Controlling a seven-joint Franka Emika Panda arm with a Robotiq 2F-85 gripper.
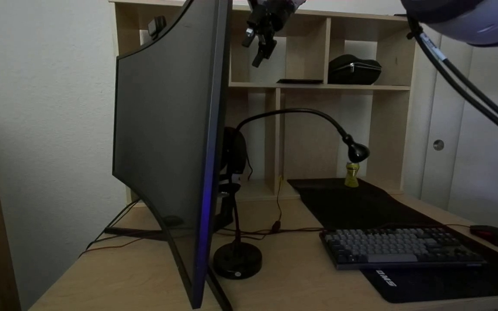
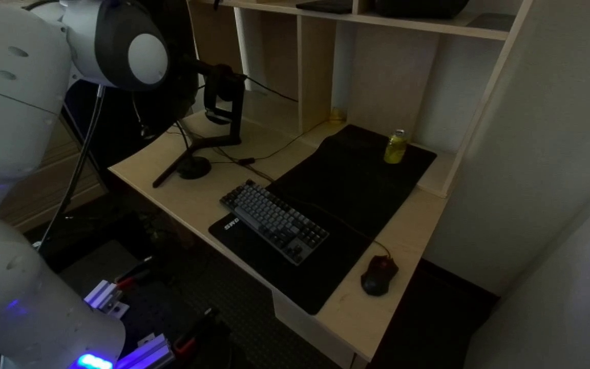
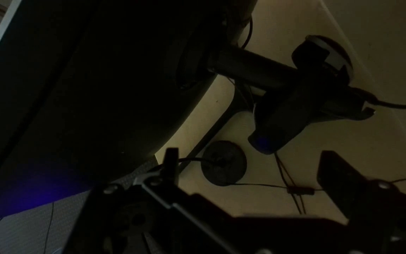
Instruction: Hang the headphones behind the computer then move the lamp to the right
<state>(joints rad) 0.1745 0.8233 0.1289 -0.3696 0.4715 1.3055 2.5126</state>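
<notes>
Far left in the wrist view, the monitor (image 3: 93,98) looms beside the left-side finger (image 3: 170,167), its dark back filling that flank! Now the gripper (image 3: 249,158): fingers spread wide apart. Seen through that gap, nearer the left-side finger, there's the lamp (image 3: 224,163), its round base down on the desk (image 3: 266,203). And past the fingertips, toward the right-side finger (image 3: 335,180), the headphones (image 3: 287,109), dim, hanging on the stand (image 3: 252,66) behind the monitor! Rightmost, a cable (image 3: 400,105) trails off beyond the right-side finger.

A mouse (image 2: 378,278) lies beside a black mat (image 2: 349,171) bearing a yellow can (image 2: 396,147) and most of a keyboard (image 2: 274,220).
</notes>
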